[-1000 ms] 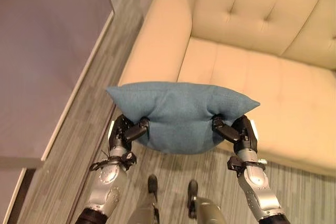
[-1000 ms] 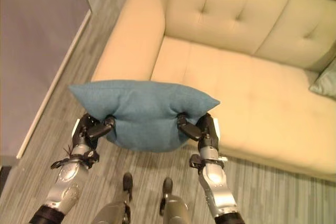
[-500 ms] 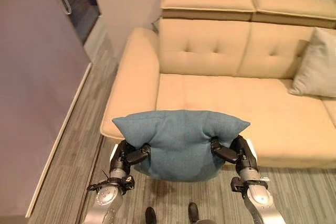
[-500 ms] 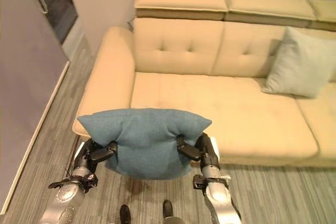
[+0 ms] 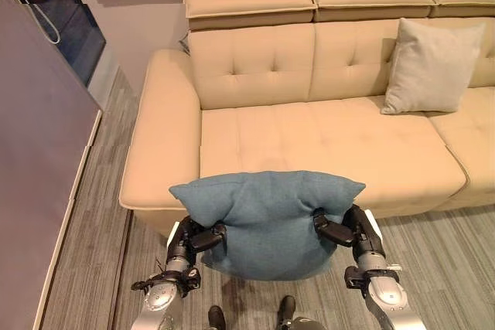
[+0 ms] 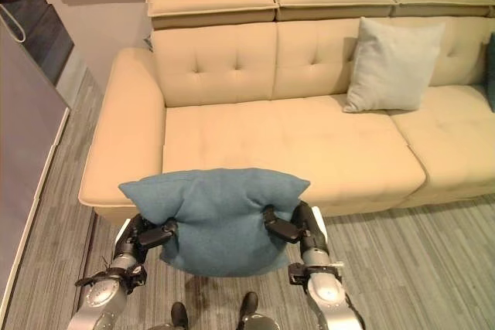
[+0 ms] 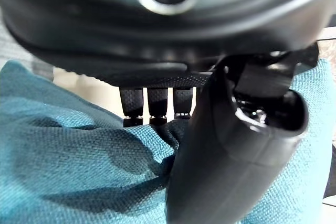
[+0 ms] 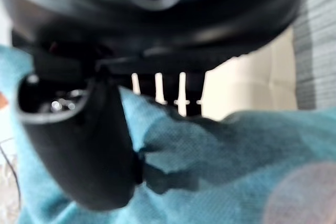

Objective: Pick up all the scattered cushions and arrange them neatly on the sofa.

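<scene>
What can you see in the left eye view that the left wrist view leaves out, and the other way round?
The left eye view alone shows the pale cushion leaning on the beige sofa's backrest, and the right hand. The left wrist view alone shows, close up, the thumb and fingers pinching the fabric. Both show the left hand gripping the blue cushion.

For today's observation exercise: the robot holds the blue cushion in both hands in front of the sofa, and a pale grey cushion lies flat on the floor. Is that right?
Not quite. The pale grey cushion leans upright against the sofa backrest, as the left eye view shows. The rest stands: left hand and right hand both grip the blue cushion in front of the sofa.
</scene>
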Tool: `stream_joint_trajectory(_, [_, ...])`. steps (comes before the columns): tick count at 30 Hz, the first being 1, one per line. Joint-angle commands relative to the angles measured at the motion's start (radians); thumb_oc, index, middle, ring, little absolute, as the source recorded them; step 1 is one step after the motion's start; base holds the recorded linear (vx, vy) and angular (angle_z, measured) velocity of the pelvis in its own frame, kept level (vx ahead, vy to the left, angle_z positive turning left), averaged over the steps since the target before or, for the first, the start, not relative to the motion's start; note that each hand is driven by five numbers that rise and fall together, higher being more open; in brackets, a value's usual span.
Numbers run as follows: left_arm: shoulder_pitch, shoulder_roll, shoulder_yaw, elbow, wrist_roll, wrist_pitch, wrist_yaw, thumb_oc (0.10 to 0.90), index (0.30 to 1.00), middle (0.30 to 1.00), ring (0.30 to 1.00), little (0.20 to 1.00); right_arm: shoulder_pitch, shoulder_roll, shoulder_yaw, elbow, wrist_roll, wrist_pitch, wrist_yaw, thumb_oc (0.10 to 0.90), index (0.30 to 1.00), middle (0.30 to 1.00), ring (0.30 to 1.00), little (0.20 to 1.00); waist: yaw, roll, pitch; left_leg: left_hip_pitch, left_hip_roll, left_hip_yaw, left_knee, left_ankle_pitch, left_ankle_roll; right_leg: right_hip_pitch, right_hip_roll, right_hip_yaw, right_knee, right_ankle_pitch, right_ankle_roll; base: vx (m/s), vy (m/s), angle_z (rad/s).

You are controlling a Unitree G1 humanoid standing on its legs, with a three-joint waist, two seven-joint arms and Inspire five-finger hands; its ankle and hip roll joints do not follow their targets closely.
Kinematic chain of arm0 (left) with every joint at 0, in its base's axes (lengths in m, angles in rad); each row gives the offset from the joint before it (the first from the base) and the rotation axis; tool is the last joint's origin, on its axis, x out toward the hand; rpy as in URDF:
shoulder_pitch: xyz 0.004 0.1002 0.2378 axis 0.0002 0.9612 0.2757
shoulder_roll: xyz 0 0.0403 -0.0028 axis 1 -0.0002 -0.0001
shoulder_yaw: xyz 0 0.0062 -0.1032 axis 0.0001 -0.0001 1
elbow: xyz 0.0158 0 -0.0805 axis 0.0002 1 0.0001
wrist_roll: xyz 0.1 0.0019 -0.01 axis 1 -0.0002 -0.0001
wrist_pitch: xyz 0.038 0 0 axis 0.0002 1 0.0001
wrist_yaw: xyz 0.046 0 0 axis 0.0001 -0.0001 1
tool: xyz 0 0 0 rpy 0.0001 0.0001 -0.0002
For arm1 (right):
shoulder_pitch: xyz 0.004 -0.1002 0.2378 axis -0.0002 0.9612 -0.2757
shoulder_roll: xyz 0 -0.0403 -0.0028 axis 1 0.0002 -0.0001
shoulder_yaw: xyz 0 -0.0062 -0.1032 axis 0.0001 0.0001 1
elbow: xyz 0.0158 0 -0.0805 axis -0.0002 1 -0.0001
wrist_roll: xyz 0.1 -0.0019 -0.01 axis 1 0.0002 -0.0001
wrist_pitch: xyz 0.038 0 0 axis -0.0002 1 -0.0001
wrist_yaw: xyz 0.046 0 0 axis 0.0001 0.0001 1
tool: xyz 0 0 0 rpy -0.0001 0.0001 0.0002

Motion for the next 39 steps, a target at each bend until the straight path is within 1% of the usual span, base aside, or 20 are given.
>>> stream_joint_trajectory(1, [-0.116,-0.007,-0.048,-0.128,0.004,-0.095,-0.077,0.400,0.300,0.300,0.300,0.300,-0.134,0.028,0.028,-0.151,-0.001,-0.140,0.015,0.400,0.300,0.300,0.300,0.300,0.007,-0.058,-0.017,-0.024,-0.073,-0.111,0.185,-0.168,-0.022,0.132,-0.003,0.066,-0.065,-0.063,0.076,0.08,-0.081,-0.05])
stream_joint_trajectory(2, [-0.115,-0.008,-0.058,-0.129,0.008,-0.093,-0.083,0.400,0.300,0.300,0.300,0.300,-0.138,0.021,0.032,-0.151,0.001,-0.137,0.023,0.400,0.300,0.300,0.300,0.300,0.015,-0.068,-0.018,-0.061,-0.101,-0.157,0.167,-0.171,-0.021,0.137,-0.001,0.081,-0.074,-0.061,0.078,0.13,-0.092,-0.09])
stream_joint_trajectory(3, [-0.116,-0.005,-0.060,-0.129,0.011,-0.091,-0.083,0.400,0.300,0.300,0.300,0.300,-0.137,0.018,0.033,-0.149,0.001,-0.136,0.024,0.400,0.300,0.300,0.300,0.300,0.016,-0.071,-0.018,-0.078,-0.110,-0.166,0.158,-0.164,-0.020,0.139,0.000,0.085,-0.078,-0.060,0.080,0.15,-0.051,-0.13])
stream_joint_trajectory(8, [-0.127,0.000,-0.060,-0.129,0.020,-0.083,-0.078,0.411,0.316,0.316,0.316,0.316,-0.135,0.015,0.030,-0.147,-0.003,-0.134,0.008,0.400,0.300,0.300,0.300,0.300,0.037,-0.070,-0.005,-0.186,-0.135,-0.158,0.127,-0.083,-0.024,0.167,0.029,0.122,-0.096,-0.074,0.078,0.12,0.008,-0.32])
stream_joint_trajectory(11, [-0.117,0.004,-0.049,-0.131,0.024,-0.082,-0.078,0.406,0.309,0.309,0.309,0.309,-0.137,0.024,0.032,-0.144,-0.010,-0.133,0.006,0.400,0.300,0.300,0.300,0.300,0.046,-0.057,-0.025,-0.135,-0.129,-0.147,0.058,-0.082,-0.007,0.185,0.050,0.153,-0.089,-0.103,0.073,0.19,0.095,-0.46])
stream_joint_trajectory(13, [-0.108,0.012,-0.043,-0.137,0.028,-0.083,-0.076,0.400,0.300,0.300,0.300,0.300,-0.140,0.032,0.039,-0.140,-0.021,-0.132,0.011,0.400,0.300,0.300,0.300,0.300,0.050,-0.058,-0.035,-0.103,-0.135,-0.151,0.038,-0.087,0.004,0.184,0.042,0.165,-0.047,-0.115,0.077,0.23,0.136,-0.85])
stream_joint_trajectory(16, [-0.103,0.026,-0.035,-0.142,0.040,-0.083,-0.074,0.400,0.300,0.300,0.300,0.300,-0.144,0.050,0.049,-0.141,-0.027,-0.131,0.025,0.400,0.300,0.300,0.300,0.300,0.061,-0.061,-0.042,-0.042,-0.141,-0.122,0.011,-0.106,0.030,0.171,0.019,0.179,0.041,-0.126,0.100,0.20,0.130,-0.64])
stream_joint_trajectory(17, [-0.103,0.039,-0.029,-0.151,0.042,-0.083,-0.071,0.400,0.300,0.300,0.300,0.300,-0.154,0.056,0.058,-0.141,-0.034,-0.127,0.033,0.400,0.300,0.300,0.300,0.300,0.056,-0.055,-0.035,-0.011,-0.140,-0.117,0.007,-0.121,0.049,0.128,0.005,0.185,0.151,-0.107,0.124,0.11,0.097,-0.27])
stream_joint_trajectory(18, [-0.103,0.043,-0.028,-0.152,0.042,-0.084,-0.069,0.400,0.300,0.300,0.300,0.300,-0.160,0.061,0.062,-0.138,-0.032,-0.125,0.035,0.400,0.300,0.300,0.300,0.300,0.055,-0.053,-0.030,-0.004,-0.139,-0.112,0.009,-0.125,0.057,0.105,0.001,0.191,0.199,-0.098,0.133,0.14,0.116,-0.23])
stream_joint_trajectory(21, [-0.099,0.049,-0.019,-0.162,0.037,-0.089,-0.068,0.400,0.300,0.300,0.300,0.300,-0.157,0.075,0.067,-0.138,-0.020,-0.128,0.046,0.400,0.300,0.300,0.300,0.300,0.057,-0.046,-0.024,0.008,-0.141,-0.105,0.014,-0.142,0.070,0.056,-0.013,0.187,0.261,-0.074,0.151,0.08,0.038,-0.06])
stream_joint_trajectory(22, [-0.094,0.048,-0.013,-0.169,0.030,-0.091,-0.069,0.400,0.300,0.300,0.300,0.300,-0.156,0.079,0.070,-0.140,-0.022,-0.126,0.053,0.400,0.300,0.300,0.300,0.300,0.058,-0.038,-0.020,0.027,-0.140,-0.104,0.009,-0.156,0.073,0.020,-0.037,0.164,0.252,-0.062,0.153,0.12,0.025,-0.07])
stream_joint_trajectory(24, [-0.091,0.046,-0.013,-0.168,0.026,-0.091,-0.072,0.400,0.300,0.300,0.300,0.300,-0.157,0.078,0.071,-0.142,-0.022,-0.124,0.056,0.400,0.300,0.300,0.300,0.300,0.057,-0.032,-0.018,0.039,-0.137,-0.105,0.003,-0.164,0.073,0.006,-0.048,0.149,0.226,-0.063,0.147,0.14,-0.045,-0.37])
stream_joint_trajectory(25, [-0.085,0.041,-0.011,-0.171,0.021,-0.089,-0.077,0.400,0.300,0.300,0.300,0.300,-0.163,0.076,0.075,-0.145,-0.026,-0.121,0.057,0.400,0.300,0.300,0.300,0.300,0.052,-0.029,-0.018,0.065,-0.136,-0.107,-0.011,-0.180,0.073,-0.028,-0.066,0.134,0.153,-0.039,0.139,0.16,-0.073,-0.16])
stream_joint_trajectory(26, [-0.085,0.040,-0.011,-0.171,0.021,-0.089,-0.078,0.400,0.300,0.300,0.300,0.300,-0.162,0.075,0.075,-0.145,-0.026,-0.121,0.057,0.400,0.300,0.300,0.300,0.300,0.051,-0.028,-0.017,0.067,-0.135,-0.108,-0.012,-0.181,0.073,-0.025,-0.064,0.133,0.150,-0.038,0.139,0.19,-0.089,0.09])
stream_joint_trajectory(28, [-0.087,0.034,-0.006,-0.166,0.019,-0.093,-0.075,0.400,0.300,0.300,0.300,0.300,-0.166,0.075,0.073,-0.146,-0.027,-0.124,0.052,0.400,0.300,0.300,0.300,0.300,0.037,-0.027,-0.009,0.099,-0.136,-0.125,-0.020,-0.198,0.065,-0.070,-0.072,0.146,0.055,0.006,0.147,0.25,-0.128,-0.04])
stream_joint_trajectory(30, [-0.094,0.032,-0.003,-0.161,0.017,-0.100,-0.083,0.400,0.300,0.300,0.300,0.300,-0.165,0.071,0.068,-0.147,-0.028,-0.121,0.050,0.400,0.300,0.300,0.300,0.300,0.026,-0.037,-0.009,0.127,-0.142,-0.142,-0.019,-0.218,0.056,-0.062,-0.069,0.165,-0.002,0.028,0.157,0.24,-0.145,-0.04])
stream_joint_trajectory(32, [-0.094,0.022,-0.010,-0.158,0.027,-0.100,-0.085,0.400,0.300,0.300,0.300,0.300,-0.158,0.075,0.065,-0.141,-0.020,-0.126,0.050,0.400,0.300,0.300,0.300,0.300,0.020,-0.048,-0.016,0.135,-0.134,-0.148,0.004,-0.239,0.043,-0.036,-0.065,0.164,-0.019,0.039,0.143,0.18,-0.152,0.04])
stream_joint_trajectory(34, [-0.100,0.009,-0.020,-0.158,0.017,-0.101,-0.086,0.400,0.300,0.300,0.300,0.300,-0.149,0.069,0.056,-0.136,-0.010,-0.128,0.045,0.400,0.300,0.300,0.300,0.300,0.014,-0.047,-0.025,0.131,-0.116,-0.157,0.042,-0.248,0.020,-0.011,-0.054,0.152,-0.033,0.030,0.129,0.19,-0.203,0.23])
stream_joint_trajectory(36, [-0.122,0.000,-0.036,-0.154,0.006,-0.099,-0.084,0.400,0.300,0.300,0.300,0.300,-0.147,0.057,0.041,-0.133,0.003,-0.135,0.031,0.400,0.300,0.300,0.300,0.300,0.007,-0.051,-0.023,0.077,-0.082,-0.156,0.161,-0.212,-0.017,0.027,-0.043,0.121,-0.045,0.016,0.106,0.13,-0.235,0.54])
stream_joint_trajectory(39, [-0.129,-0.002,-0.045,-0.150,0.001,-0.097,-0.090,0.400,0.300,0.300,0.300,0.300,-0.152,0.043,0.037,-0.132,0.014,-0.137,0.025,0.400,0.300,0.300,0.300,0.300,0.008,-0.058,-0.012,0.005,-0.047,-0.141,0.318,-0.166,-0.031,0.078,-0.027,0.086,-0.071,-0.007,0.076,0.10,-0.179,0.60])
